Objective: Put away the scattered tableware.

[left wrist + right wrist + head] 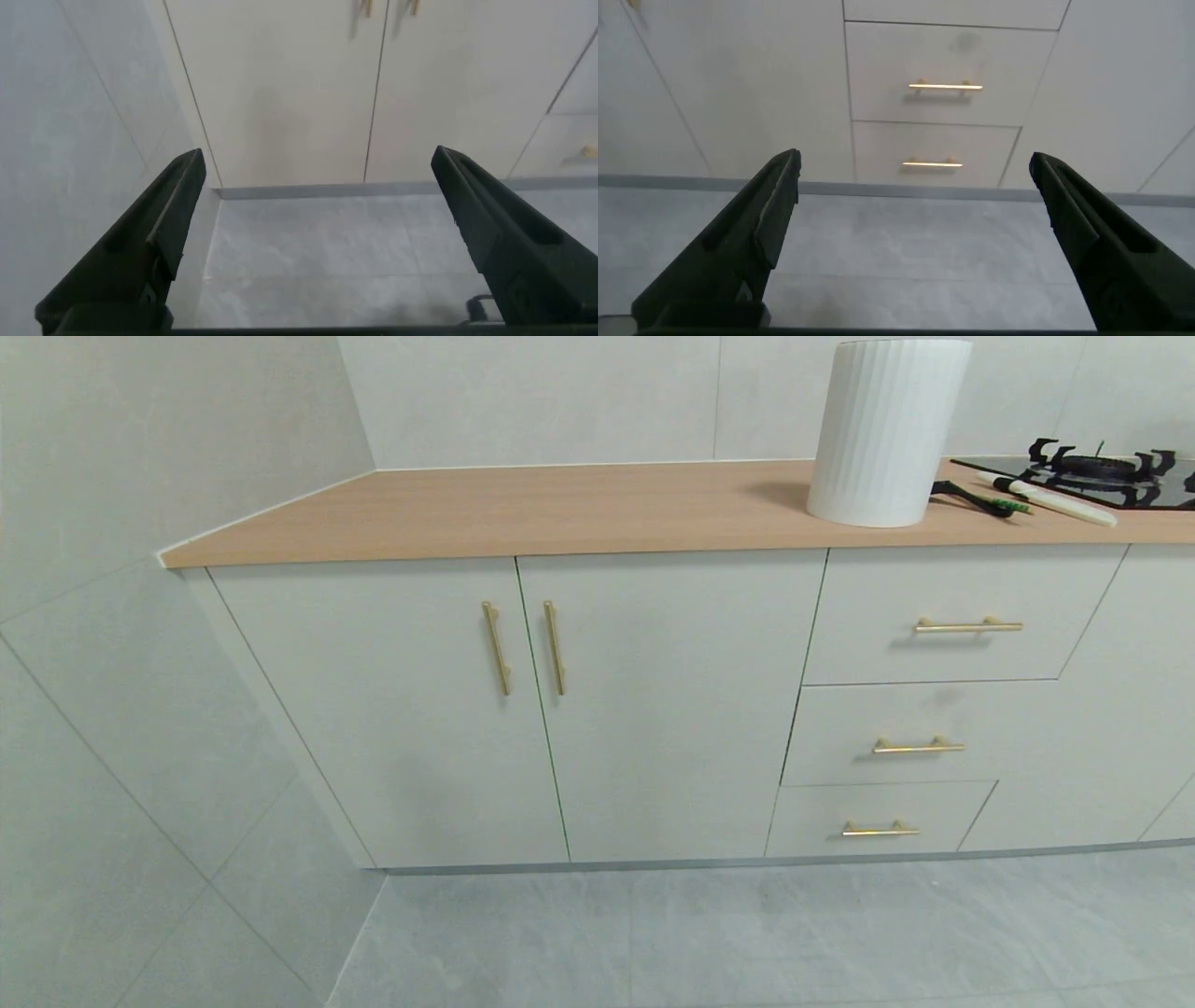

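In the upper right, the thin white-handled utensil (1060, 504) looks light, stiff and slippery; better to take it mid-handle. Left gripper (318, 161) and right gripper (915, 164) are both spread and empty.

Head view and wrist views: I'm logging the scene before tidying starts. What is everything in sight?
Countertop: one, light wood, above the cabinets.
Ribbed container: one, white, upright on the countertop's right part.
Utensils: at least two, black and white, lying between container and hob.
Hob: one, black, far right.
Cabinet doors: two, off-white, shut.
Drawers: three, off-white, shut, right of the doors.
Handles: five, gold, on doors and drawers.
Left gripper: black, open, facing the doors.
Right gripper: black, open, facing the drawers.
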### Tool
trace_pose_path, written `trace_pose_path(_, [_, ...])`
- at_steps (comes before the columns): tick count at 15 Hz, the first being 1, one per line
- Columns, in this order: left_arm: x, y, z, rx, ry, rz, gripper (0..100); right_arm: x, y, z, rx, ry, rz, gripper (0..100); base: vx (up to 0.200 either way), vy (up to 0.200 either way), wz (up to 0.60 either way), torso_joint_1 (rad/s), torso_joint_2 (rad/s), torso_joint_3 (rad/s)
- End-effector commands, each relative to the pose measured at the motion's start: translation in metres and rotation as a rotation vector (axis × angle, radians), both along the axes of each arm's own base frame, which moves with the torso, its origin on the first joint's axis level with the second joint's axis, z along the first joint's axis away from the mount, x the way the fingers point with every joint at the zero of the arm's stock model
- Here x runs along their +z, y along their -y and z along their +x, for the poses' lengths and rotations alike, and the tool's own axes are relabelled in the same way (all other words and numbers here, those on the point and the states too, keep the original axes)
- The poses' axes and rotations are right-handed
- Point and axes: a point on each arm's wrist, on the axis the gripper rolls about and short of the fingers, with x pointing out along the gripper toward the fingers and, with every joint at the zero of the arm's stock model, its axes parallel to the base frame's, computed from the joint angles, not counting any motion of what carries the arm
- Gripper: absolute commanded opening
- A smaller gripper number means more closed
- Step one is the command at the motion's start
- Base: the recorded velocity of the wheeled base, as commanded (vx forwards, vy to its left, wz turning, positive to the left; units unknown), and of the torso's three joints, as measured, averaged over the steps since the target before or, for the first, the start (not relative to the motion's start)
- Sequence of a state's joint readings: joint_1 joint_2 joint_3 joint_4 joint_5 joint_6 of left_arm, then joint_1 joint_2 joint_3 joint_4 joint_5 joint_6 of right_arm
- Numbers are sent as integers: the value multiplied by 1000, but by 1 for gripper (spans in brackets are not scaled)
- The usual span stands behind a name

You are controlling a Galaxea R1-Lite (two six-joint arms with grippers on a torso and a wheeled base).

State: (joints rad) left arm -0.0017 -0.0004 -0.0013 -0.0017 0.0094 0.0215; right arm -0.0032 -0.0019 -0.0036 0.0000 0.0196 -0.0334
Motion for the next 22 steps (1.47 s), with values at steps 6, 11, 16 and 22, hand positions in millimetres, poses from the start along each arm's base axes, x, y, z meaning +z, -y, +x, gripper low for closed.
trace_pose_path(6, [0, 0, 0, 1, 0, -25, 100, -1, 0, 0, 2, -7, 3, 100, 0, 0, 0, 0, 0, 0])
trace_pose_path(11, [0, 0, 0, 1, -2, -26, 100, -1, 0, 0, 5, -7, 1, 100, 0, 0, 0, 0, 0, 0])
trace_pose_path(16, [0, 0, 0, 1, -2, -29, 100, -1, 0, 0, 8, -7, 3, 100, 0, -120, 0, -1, 1, -1])
trace_pose_path(22, [0, 0, 0, 1, -2, -29, 100, 0, 0, 0, 8, -6, 4, 100, 0, -200, 0, 2, 2, 3])
